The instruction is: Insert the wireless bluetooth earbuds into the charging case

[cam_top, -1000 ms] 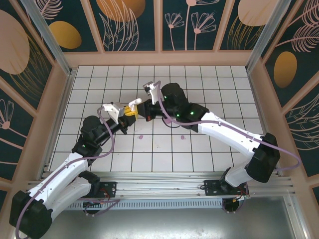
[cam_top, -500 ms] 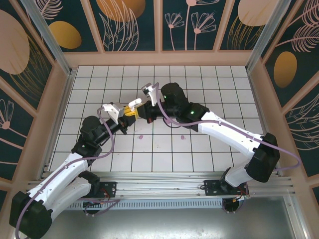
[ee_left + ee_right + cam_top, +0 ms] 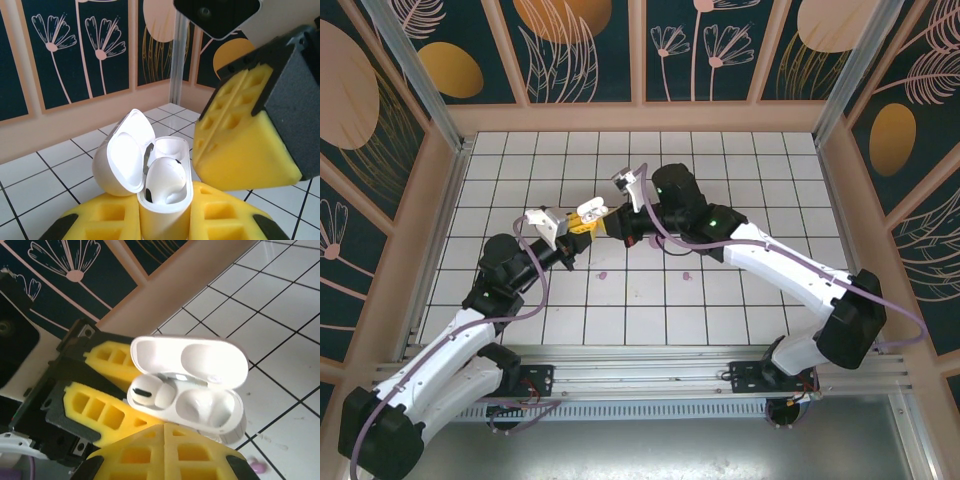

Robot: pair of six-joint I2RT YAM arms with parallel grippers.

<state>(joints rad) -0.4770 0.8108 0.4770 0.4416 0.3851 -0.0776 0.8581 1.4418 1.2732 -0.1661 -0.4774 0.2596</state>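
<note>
The white charging case [image 3: 162, 200] stands open and upright, with my left gripper [image 3: 165, 217] shut on its body between yellow pads. One white earbud [image 3: 167, 177] sits in the slot nearer the left wrist camera; the other slot [image 3: 170, 147] is empty. From the right wrist camera the same case [image 3: 220, 407] shows the earbud [image 3: 149, 392] in its left slot. My right gripper [image 3: 170, 432] hovers just in front of the case, its pads pressed together with nothing between them. Two pale purple marks [image 3: 603, 274] [image 3: 687, 274] lie on the tiles.
Both grippers meet above the middle of the tiled floor [image 3: 740, 160], the left gripper [image 3: 582, 225] and the right gripper [image 3: 613, 226] almost touching. Wooden walls and metal posts [image 3: 440, 130] ring the floor. A purple cable [image 3: 665, 240] loops beside the right wrist.
My right arm has shifted slightly to the right and drawn a little back from the case. The left gripper keeps the case in about the same spot.
</note>
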